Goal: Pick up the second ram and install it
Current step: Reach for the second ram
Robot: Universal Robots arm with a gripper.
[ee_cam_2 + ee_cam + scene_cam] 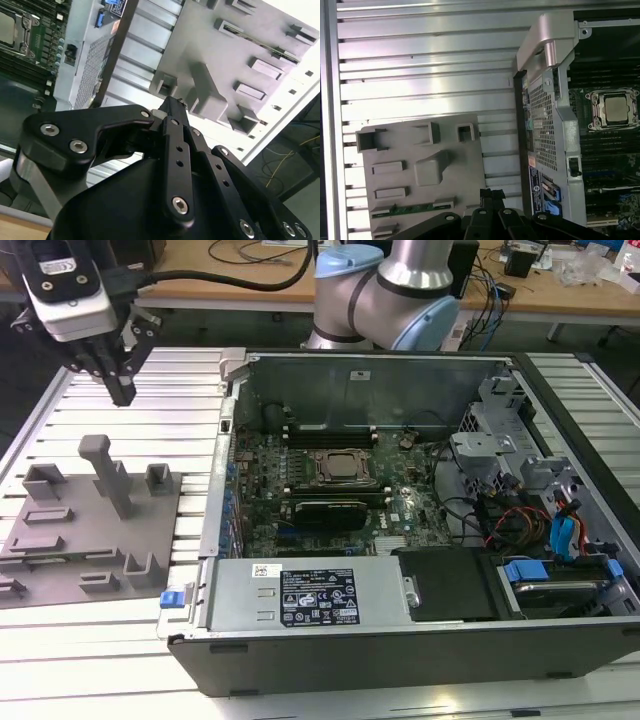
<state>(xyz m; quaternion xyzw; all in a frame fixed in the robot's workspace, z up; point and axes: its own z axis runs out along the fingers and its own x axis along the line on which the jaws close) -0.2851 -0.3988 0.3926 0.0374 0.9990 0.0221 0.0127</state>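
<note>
Slatted table (185, 400), grey tray (60, 562) beside the case (400, 652): the gripper (122, 392) hovers by the tray, apparently closed and empty. The ram (412, 209) lies in a tray slot; a clean pick means gripping square across its length.

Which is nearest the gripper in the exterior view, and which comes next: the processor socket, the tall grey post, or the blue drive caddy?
Measured from the gripper:
1. Tall grey post, on the fixture plate at the exterior view's left.
2. Processor socket, in the middle of the open case.
3. Blue drive caddy, at the exterior view's far right.
</note>
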